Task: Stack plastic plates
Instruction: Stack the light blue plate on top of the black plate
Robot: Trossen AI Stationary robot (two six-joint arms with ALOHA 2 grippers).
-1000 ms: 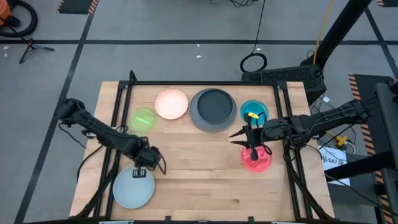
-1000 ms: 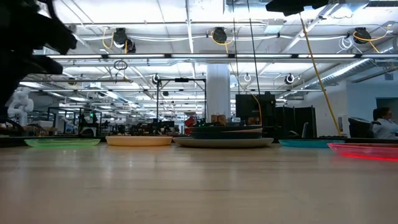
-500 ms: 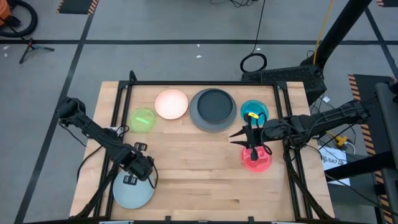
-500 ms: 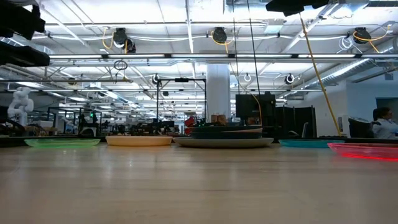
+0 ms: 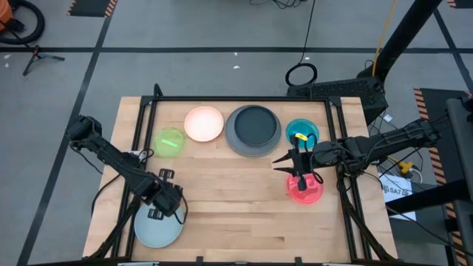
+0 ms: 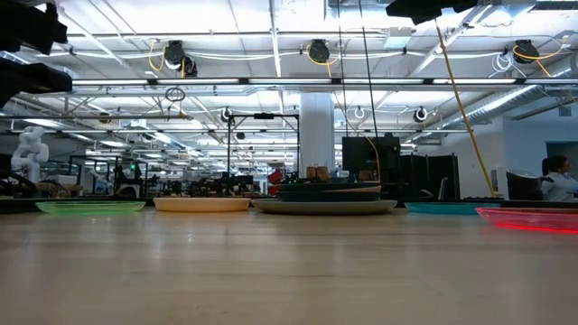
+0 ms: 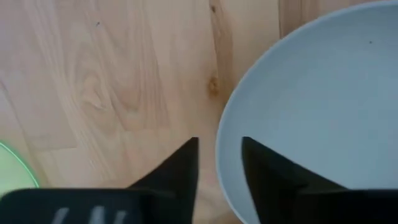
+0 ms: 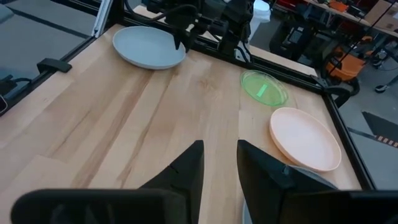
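Left gripper [image 7: 219,163] w/ fingers parted, straddling rim of pale blue plate [image 5: 157,227], round, shallow, matte. Right gripper [image 5: 301,174] parted narrowly, hovering over bare table beside translucent red plate [image 5: 305,190].

Two dark, slender robot arms, each built from jointed black segments. The left arm [image 5: 111,159] has a rounded black joint at its base, a thin straight link, and a bulkier black wrist block carrying small pale rectangular markings. Thin black cables loop loosely alongside it. The left gripper [image 7: 217,171] has two flat, matte black fingers that taper to wedge-shaped points, mounted on a wide black bar. The right arm [image 5: 384,144] is black too, with bundled cables running along its links. The right gripper [image 8: 219,171] has the same pair of tapered black fingers on a broad black base.
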